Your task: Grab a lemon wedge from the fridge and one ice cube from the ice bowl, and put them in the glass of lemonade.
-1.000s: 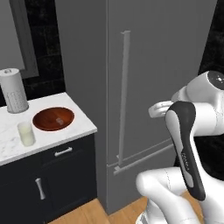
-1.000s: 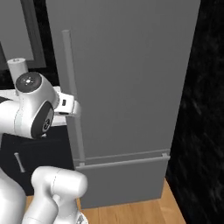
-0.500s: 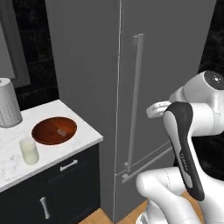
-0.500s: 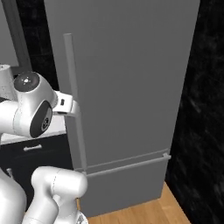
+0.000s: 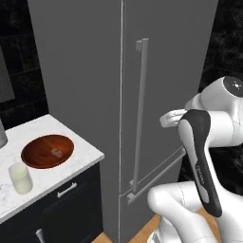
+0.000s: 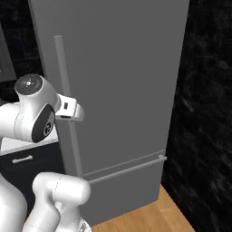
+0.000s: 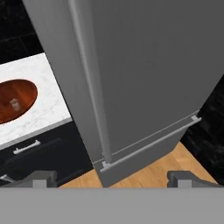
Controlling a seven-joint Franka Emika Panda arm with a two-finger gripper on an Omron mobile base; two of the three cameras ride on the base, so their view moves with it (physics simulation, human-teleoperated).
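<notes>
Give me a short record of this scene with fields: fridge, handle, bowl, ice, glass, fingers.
fridge: closed, grey, doors shut
handle: long vertical bar on the door front, untouched
bowl: brown wooden, on the white counter left of the fridge
ice: one pale cube inside the bowl
glass: pale yellow drink, on the counter in front of the bowl
fingers: open, holding nothing, facing the lower fridge door

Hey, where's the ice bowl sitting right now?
In the left base view the ice bowl sits at lower left on the white marble counter, left of the closed fridge, with the glass of lemonade just in front of it.
</notes>
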